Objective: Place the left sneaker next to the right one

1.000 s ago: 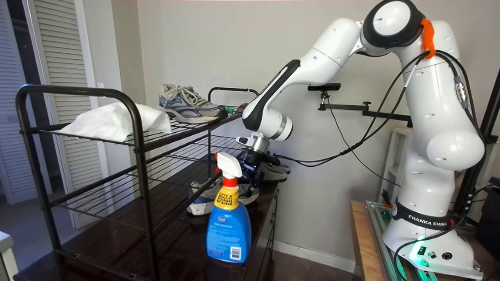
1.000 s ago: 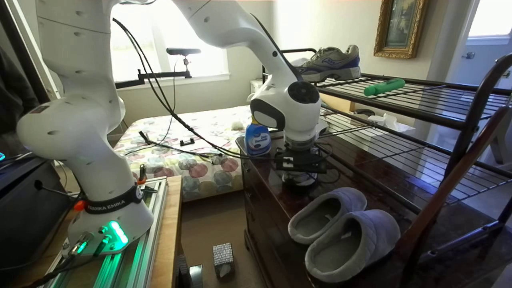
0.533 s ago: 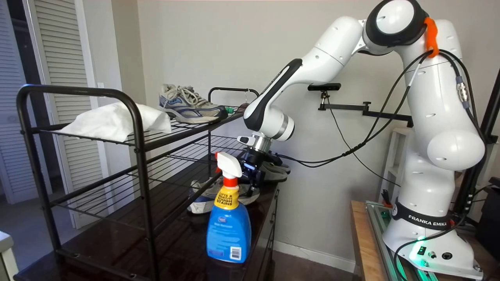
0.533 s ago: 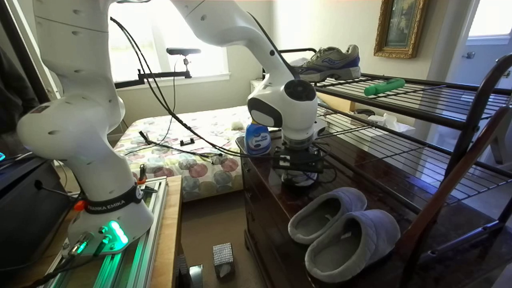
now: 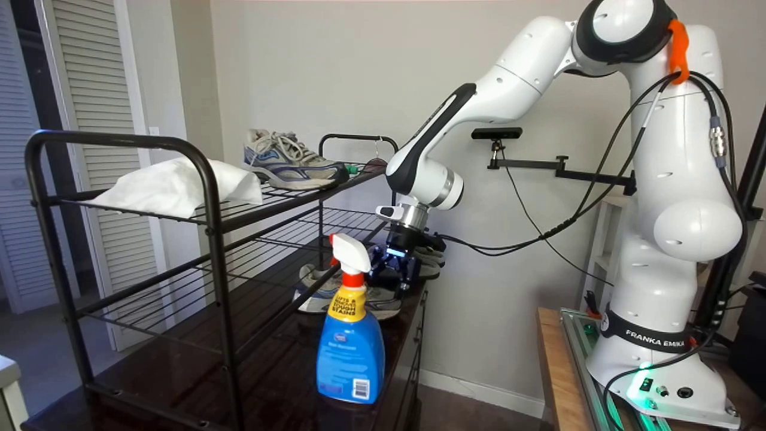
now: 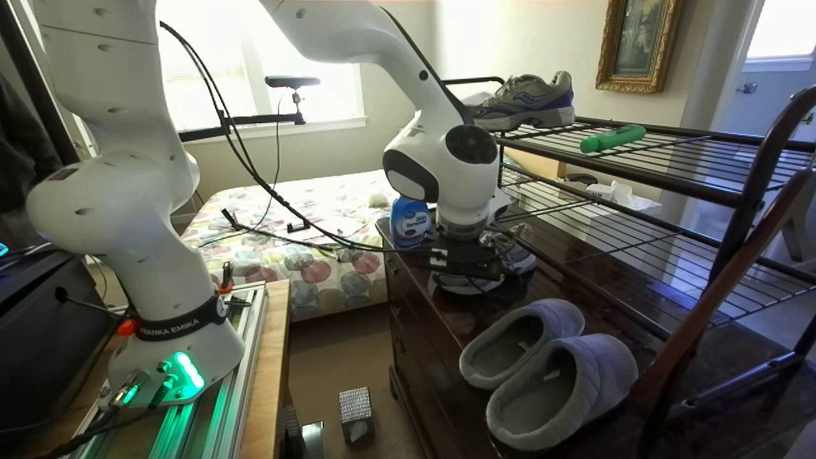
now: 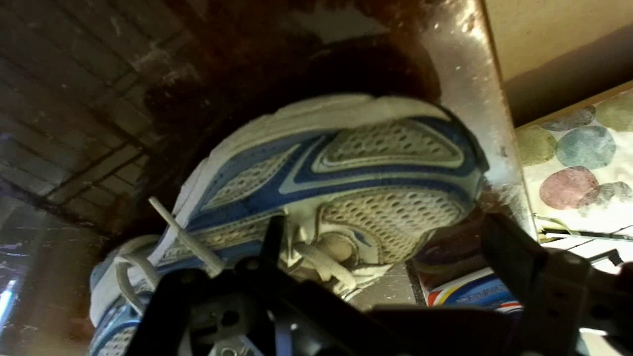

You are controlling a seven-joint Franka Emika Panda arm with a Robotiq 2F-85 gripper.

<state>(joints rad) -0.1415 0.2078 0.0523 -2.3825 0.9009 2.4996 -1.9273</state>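
Hovering above the dark dresser (image 5: 272,380), the gripper (image 7: 385,223) has its jaws spread wide. Below it, the lower sneaker (image 7: 341,183) rests on the dresser top, between the blue spray bottle (image 5: 350,359) and the grey slippers (image 6: 551,376); whether the jaws touch this sneaker, I cannot tell. The upper sneaker (image 5: 293,164) stands on the top level of the metal rack (image 5: 222,293), so these two are well apart. On this same level lies also a green object (image 6: 613,138).

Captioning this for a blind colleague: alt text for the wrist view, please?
A blue-and-white sneaker lies on a glossy brown dresser top; in front, the open black gripper has one finger overlapping the sneaker, contact unclear. A dotted bedspread shows at right.
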